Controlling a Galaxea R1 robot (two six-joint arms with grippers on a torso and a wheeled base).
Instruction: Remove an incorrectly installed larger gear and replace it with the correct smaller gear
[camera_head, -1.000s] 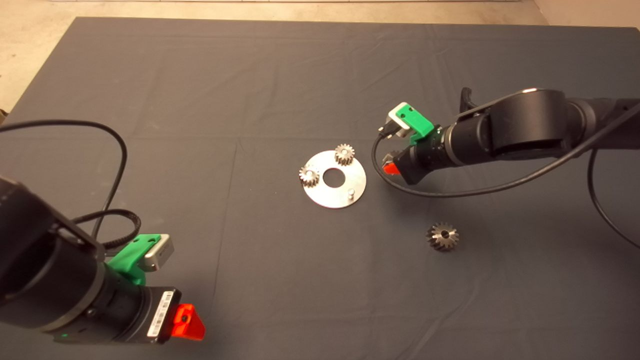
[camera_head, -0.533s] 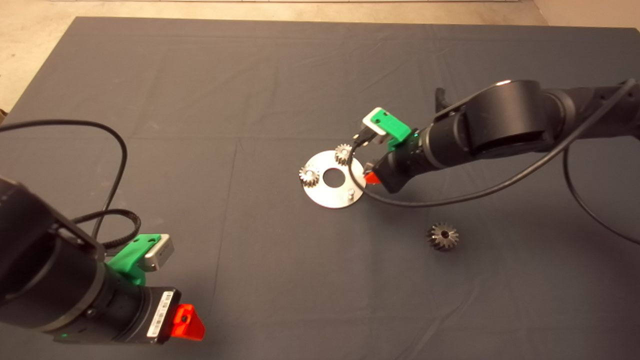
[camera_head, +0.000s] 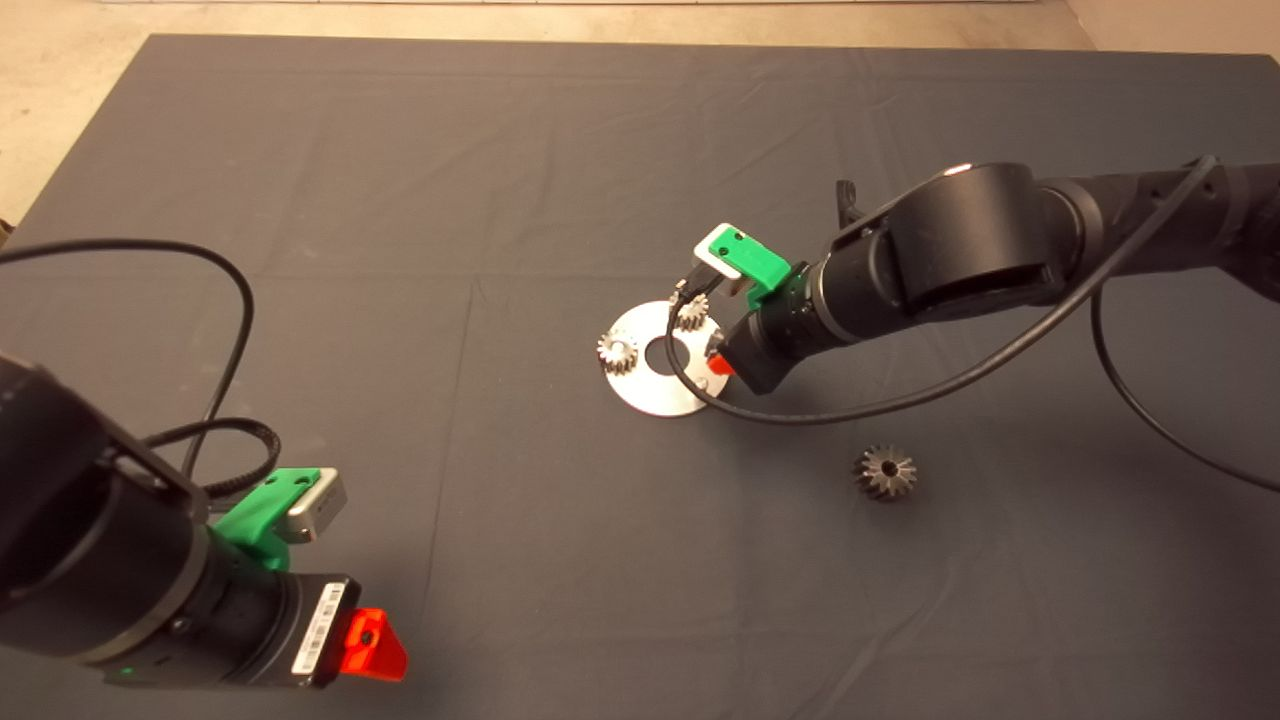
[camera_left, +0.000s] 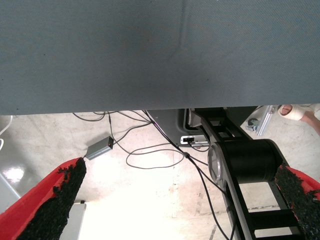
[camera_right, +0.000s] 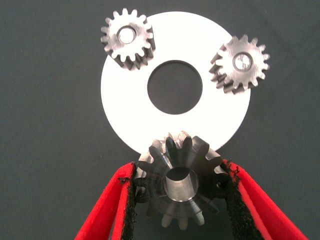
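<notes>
Dark mat (camera_head: 400, 200); smaller gear (camera_right: 179, 181) clamped between right gripper (camera_right: 180, 200) fingers (over plate (camera_right: 125, 110)).

Near-black smaller gear (camera_right: 179, 186), silver plate (camera_right: 120, 100)

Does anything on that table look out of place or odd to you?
One thing: the larger gear lies alone on the bare mat, apart from the round plate where two pale gears sit. The right gripper holds the smaller gear at the plate's edge. Nothing looks damaged.
</notes>
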